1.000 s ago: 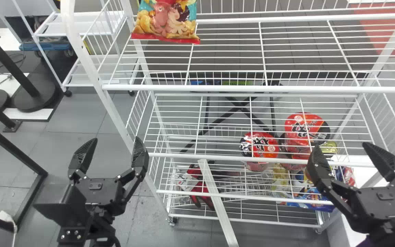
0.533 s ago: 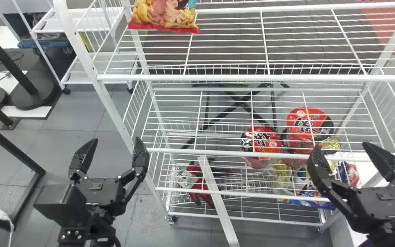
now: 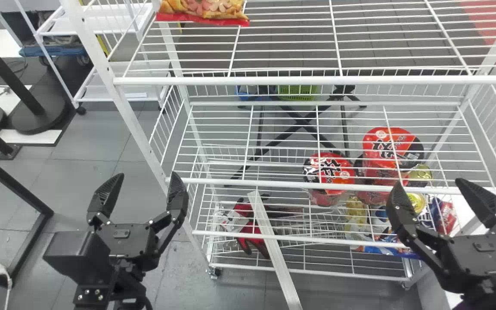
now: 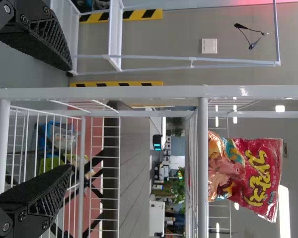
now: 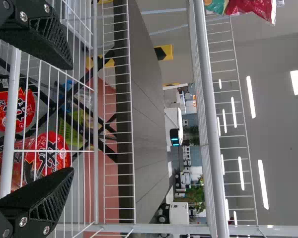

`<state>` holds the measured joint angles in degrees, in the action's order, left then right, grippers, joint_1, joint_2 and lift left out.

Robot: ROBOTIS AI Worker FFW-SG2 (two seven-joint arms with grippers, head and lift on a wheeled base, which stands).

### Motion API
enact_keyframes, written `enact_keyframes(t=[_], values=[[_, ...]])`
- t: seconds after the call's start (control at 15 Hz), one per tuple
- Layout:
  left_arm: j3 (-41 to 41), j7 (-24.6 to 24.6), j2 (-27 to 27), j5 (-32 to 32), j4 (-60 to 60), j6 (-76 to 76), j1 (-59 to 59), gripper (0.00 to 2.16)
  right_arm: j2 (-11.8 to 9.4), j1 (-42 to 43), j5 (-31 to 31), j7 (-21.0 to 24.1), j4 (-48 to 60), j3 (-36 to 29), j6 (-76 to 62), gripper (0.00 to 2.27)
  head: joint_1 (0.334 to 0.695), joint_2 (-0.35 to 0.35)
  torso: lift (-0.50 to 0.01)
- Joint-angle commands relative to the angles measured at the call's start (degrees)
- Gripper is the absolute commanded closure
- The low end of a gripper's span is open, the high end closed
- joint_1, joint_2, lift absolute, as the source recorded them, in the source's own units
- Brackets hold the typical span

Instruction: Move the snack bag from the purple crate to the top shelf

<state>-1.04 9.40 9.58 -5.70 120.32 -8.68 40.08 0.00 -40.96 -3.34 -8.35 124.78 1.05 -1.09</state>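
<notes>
In the head view, the snack bag (image 3: 205, 10) sits at the far left, on the upper shelf (image 3: 295, 80); the left gripper (image 3: 147, 176) hangs near left, the right gripper (image 3: 429, 183) near right, both with fingers apart. Red bowls (image 3: 329, 170) show through wires on the right. In the left wrist view, the bag stands upright, well apart from the spread fingers (image 4: 42, 193). In the right wrist view, the fingers (image 5: 39, 198) are parted too
</notes>
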Motion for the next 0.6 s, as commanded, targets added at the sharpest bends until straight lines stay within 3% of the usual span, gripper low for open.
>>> enact_keyframes(t=[0.0,0.53], values=[[0.0,0.0,0.0,0.1,0.0,0.0,0.0,0.12,0.1,0.0,0.0,0.0,0.0,0.0,0.0,0.07,0.695,0.11,-0.301],[-0.2,0.0,0.1,0.3,0.2,0.0,0.0,0.12,0.1,0.0,0.0,0.0,0.1,0.0,0.0,0.07,0.695,0.107,-0.333]])
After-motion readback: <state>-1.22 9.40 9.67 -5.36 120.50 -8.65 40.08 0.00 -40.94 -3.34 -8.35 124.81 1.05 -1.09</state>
